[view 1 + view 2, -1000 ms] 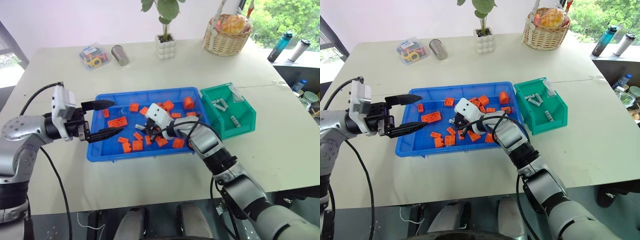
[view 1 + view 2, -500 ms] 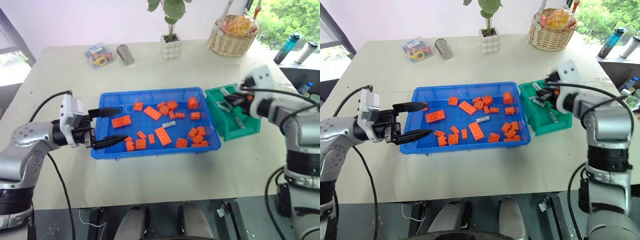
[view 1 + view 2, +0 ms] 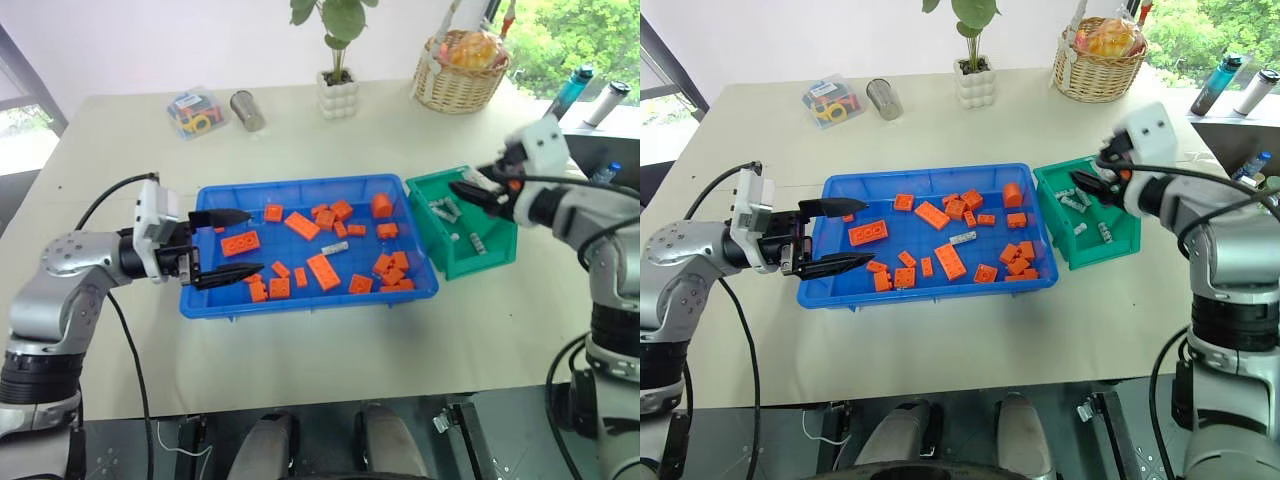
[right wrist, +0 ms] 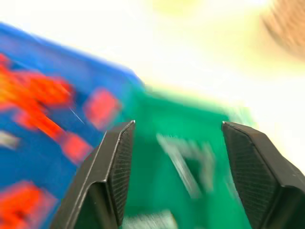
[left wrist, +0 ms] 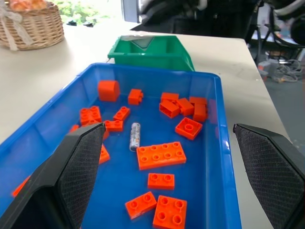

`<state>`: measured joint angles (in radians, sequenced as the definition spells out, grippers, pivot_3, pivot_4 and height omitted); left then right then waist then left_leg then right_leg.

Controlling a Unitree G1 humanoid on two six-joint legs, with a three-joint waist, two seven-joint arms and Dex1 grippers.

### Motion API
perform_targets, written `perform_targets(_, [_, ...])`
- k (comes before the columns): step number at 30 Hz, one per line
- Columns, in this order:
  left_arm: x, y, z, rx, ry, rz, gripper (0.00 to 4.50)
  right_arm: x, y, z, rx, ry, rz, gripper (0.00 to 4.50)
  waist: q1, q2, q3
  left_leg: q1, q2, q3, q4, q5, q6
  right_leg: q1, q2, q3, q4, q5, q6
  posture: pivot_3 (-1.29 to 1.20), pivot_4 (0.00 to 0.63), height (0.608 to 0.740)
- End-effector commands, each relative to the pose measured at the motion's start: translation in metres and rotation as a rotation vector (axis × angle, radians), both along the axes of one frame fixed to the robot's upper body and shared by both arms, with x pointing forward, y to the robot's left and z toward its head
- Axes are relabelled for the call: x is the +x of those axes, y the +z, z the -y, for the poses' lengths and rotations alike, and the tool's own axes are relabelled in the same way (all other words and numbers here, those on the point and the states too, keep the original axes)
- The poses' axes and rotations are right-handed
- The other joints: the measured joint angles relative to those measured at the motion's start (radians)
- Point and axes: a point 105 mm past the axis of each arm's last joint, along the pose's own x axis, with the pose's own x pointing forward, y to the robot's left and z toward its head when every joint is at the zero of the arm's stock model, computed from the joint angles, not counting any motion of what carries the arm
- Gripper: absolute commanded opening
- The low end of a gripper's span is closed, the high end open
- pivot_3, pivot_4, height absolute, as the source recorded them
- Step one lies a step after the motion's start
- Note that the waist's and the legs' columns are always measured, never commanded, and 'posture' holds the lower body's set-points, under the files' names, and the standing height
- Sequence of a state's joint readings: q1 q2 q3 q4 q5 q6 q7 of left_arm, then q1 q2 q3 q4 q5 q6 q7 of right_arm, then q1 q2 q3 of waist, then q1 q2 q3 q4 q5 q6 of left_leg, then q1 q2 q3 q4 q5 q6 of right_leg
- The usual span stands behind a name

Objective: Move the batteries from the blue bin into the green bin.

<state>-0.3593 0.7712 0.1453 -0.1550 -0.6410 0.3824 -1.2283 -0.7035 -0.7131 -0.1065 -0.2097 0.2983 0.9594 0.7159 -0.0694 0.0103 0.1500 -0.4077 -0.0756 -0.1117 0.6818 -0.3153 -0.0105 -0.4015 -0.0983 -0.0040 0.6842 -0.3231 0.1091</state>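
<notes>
Now the right gripper hangs spread and empty over the small green plastic bin holding several silver-grey batteries. One battery lies mid-tray in the wide shallow blue plastic bin among orange toy bricks; the left gripper, fingers apart and empty, is at its left edge.

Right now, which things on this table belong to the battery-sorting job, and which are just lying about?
Part of the job:
- battery left in the blue bin
- batteries in the green bin
- right gripper, jaws open over the green bin
- left gripper, jaws open

Just lying about:
- orange bricks
- wicker basket
- potted plant
- metal cup
- clear box
- bottles
</notes>
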Motion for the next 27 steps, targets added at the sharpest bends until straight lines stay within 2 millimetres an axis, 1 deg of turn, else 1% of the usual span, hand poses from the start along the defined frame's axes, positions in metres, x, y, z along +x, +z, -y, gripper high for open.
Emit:
perform_targets(1, [-0.002, 0.008, 0.001, 0.005, -0.013, 0.042, 4.50, -0.008, -0.012, -0.052, -0.095, 0.307, -0.010, 2.97, 0.002, 0.000, 0.000, 0.000, 0.000, 0.000, 0.000, 0.000, 0.000, 0.000, 0.000, 0.000, 0.000, 0.000, 0.000, 0.00, 0.150, 0.737])
perform_targets(3, [-0.002, 0.009, 0.001, 0.007, -0.015, 0.042, 4.50, -0.011, -0.027, -0.071, -0.184, 0.465, -0.037, 2.97, 0.004, 0.000, 0.000, 0.000, -0.001, -0.001, 0.000, 0.000, 0.000, 0.000, 0.000, 0.000, 0.000, 0.000, 0.000, 0.00, 0.150, 0.737])
perform_targets(5, [-0.002, 0.009, 0.002, 0.007, -0.016, 0.043, 4.50, -0.008, -0.036, -0.078, -0.237, 0.542, -0.053, 2.97, 0.007, 0.000, 0.000, 0.000, -0.002, -0.002, 0.001, 0.000, 0.000, 0.000, 0.000, 0.000, 0.000, 0.000, 0.000, 0.00, 0.150, 0.737])
perform_targets(9, [-0.006, 0.010, 0.002, 0.007, -0.009, 0.051, 4.50, 0.018, -0.054, -0.095, -0.327, 0.621, -0.080, 2.97, -0.001, 0.000, 0.000, 0.000, -0.002, -0.002, 0.001, 0.000, 0.000, 0.001, 0.000, 0.000, -0.001, 0.000, 0.000, 0.00, 0.150, 0.737])
perform_targets(10, [-0.006, 0.011, 0.001, 0.007, -0.005, 0.053, 4.50, 0.023, -0.058, -0.097, -0.341, 0.630, -0.082, 2.97, -0.002, 0.000, 0.000, 0.000, -0.002, -0.002, 0.001, 0.000, 0.000, 0.000, 0.000, 0.000, -0.001, 0.000, 0.000, 0.00, 0.150, 0.737])
perform_targets(12, [-0.008, 0.011, 0.000, 0.007, 0.006, 0.056, 4.50, 0.030, -0.071, -0.099, -0.418, 0.660, -0.090, 2.97, -0.002, 0.000, 0.000, 0.000, -0.001, -0.002, 0.001, 0.000, 0.000, -0.001, 0.000, -0.001, -0.001, 0.000, 0.000, 0.00, 0.150, 0.737])
perform_targets(14, [-0.010, 0.011, -0.002, 0.009, 0.020, 0.060, 4.50, 0.031, -0.085, -0.101, -0.488, 0.723, -0.096, 2.97, -0.002, 0.000, 0.000, 0.000, -0.002, -0.003, 0.002, 0.000, 0.000, -0.002, 0.000, -0.001, 0.000, 0.000, 0.000, 0.00, 0.150, 0.737])
perform_targets(17, [-0.011, 0.013, -0.005, 0.012, 0.039, 0.065, 4.50, 0.029, -0.100, -0.105, -0.516, 0.791, -0.129, 2.97, -0.003, 0.000, 0.000, 0.000, -0.002, -0.004, 0.001, 0.000, 0.000, -0.003, 0.000, -0.001, 0.000, 0.000, 0.000, 0.00, 0.150, 0.737])
perform_targets(22, [-0.013, 0.015, -0.008, 0.013, 0.059, 0.072, 4.50, 0.034, -0.116, -0.105, -0.543, 0.806, -0.165, 2.97, -0.006, 0.000, 0.000, 0.000, -0.002, -0.004, 0.001, 0.000, 0.000, -0.003, 0.000, -0.001, 0.000, 0.000, 0.000, 0.00, 0.150, 0.737])
perform_targets(25, [-0.014, 0.016, -0.008, 0.013, 0.067, 0.075, 4.50, 0.037, -0.120, -0.108, -0.531, 0.788, -0.172, 2.97, -0.006, 0.000, 0.000, 0.000, -0.002, -0.004, 0.002, 0.000, 0.000, -0.002, 0.000, -0.001, 0.000, 0.000, 0.000, 0.00, 0.150, 0.737])
perform_targets(27, [-0.014, 0.017, -0.008, 0.013, 0.071, 0.077, 4.50, 0.037, -0.121, -0.110, -0.519, 0.796, -0.172, 2.46, -0.005, 0.000, 0.000, 0.000, -0.002, -0.004, 0.002, 0.000, 0.000, -0.002, 0.000, -0.001, 0.000, 0.000, 0.000, 0.00, 0.150, 0.737])
